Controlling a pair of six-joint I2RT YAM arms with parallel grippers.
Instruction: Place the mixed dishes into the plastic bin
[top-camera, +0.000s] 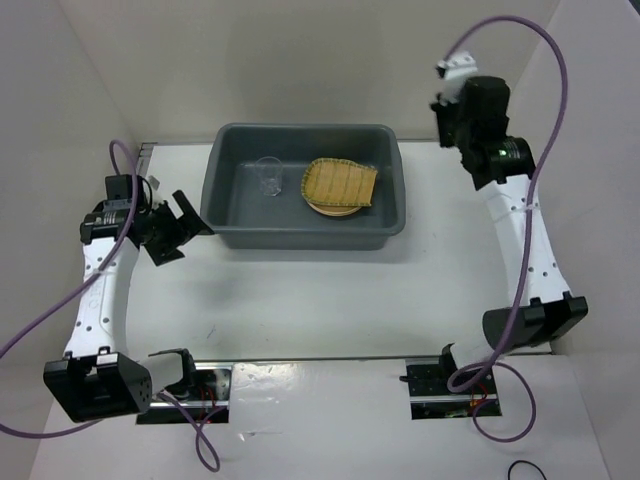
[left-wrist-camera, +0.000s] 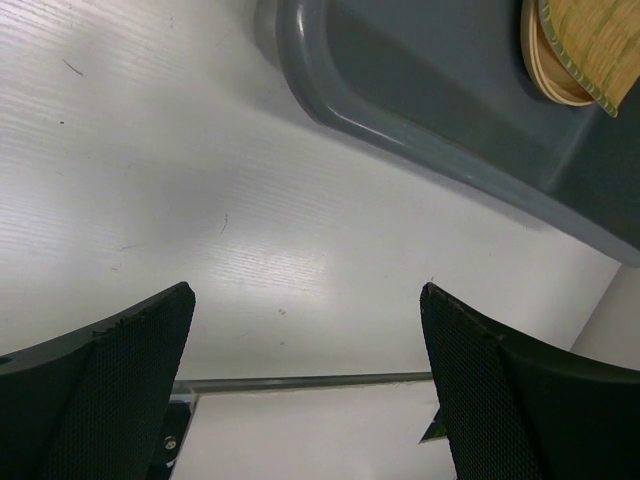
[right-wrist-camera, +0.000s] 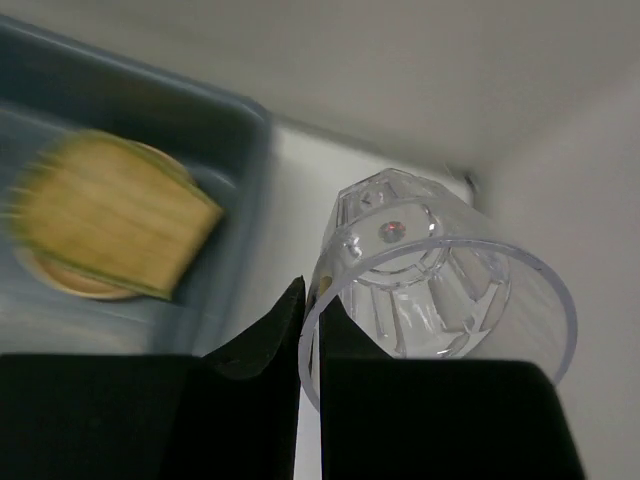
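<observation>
Right of the plastic bin (top-camera: 300, 238), the right end effector (right-wrist-camera: 308, 300) pinches a clear cup (right-wrist-camera: 440, 290) by its rim.

Robotics lab test cell. A white surface (top-camera: 330, 300) is boxed in by plain white panels (top-camera: 300, 60) on three sides. Two robot arms, left (top-camera: 97, 298) and right (top-camera: 525, 240), are mounted along a metal rail (top-camera: 320, 361) at its near edge, trailing purple cables (top-camera: 560, 75). A grey bin (top-camera: 300, 238) of dishes sits on the surface.

The left tool (left-wrist-camera: 306, 290), fingers spread, hangs over the table (left-wrist-camera: 200, 180) beside the bin (left-wrist-camera: 420, 90) holding the bamboo tray (left-wrist-camera: 590, 35).
</observation>
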